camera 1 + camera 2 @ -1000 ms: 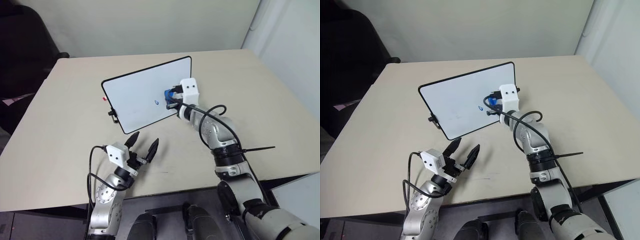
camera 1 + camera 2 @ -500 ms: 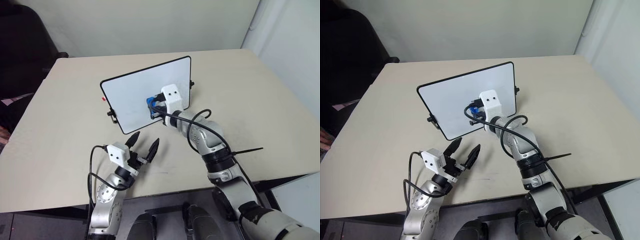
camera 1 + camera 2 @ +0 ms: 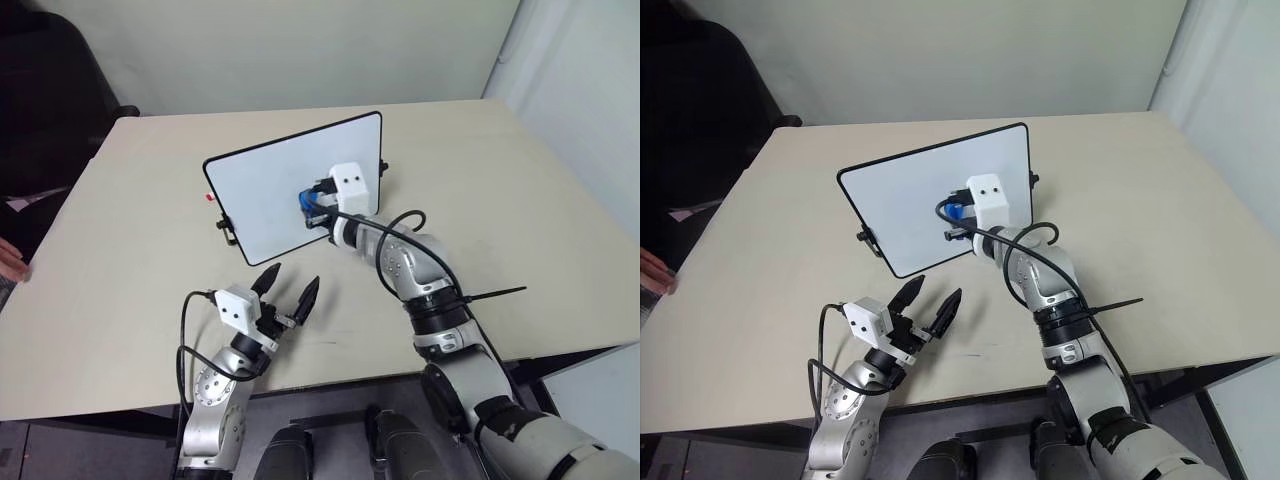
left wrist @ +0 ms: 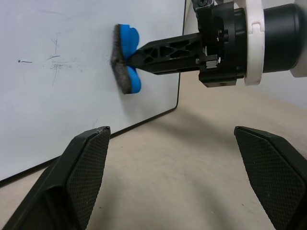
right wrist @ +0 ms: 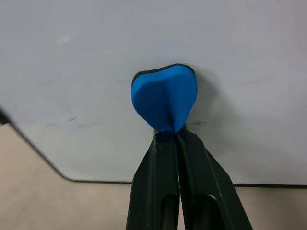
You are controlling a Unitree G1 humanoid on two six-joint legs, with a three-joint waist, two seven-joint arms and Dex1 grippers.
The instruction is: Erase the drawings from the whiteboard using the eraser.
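Note:
The whiteboard stands tilted on the beige table, its black frame resting on the tabletop. My right gripper is shut on the blue eraser and presses its grey felt flat against the board's lower middle; the right wrist view shows the eraser squeezed between the shut fingers. Thin dark lines, a small blue mark and faint grey smears show on the white face beside the eraser. My left gripper hovers open and empty above the table, in front of the board's lower edge.
The board has a black side clip and a small red mark at its left end. A person's hand shows at the table's left edge. A dark chair stands at the back left.
My right gripper has carried the eraser left across the board from near its right edge, over the spot where the blue scribble showed. A person's hand has appeared at the left.

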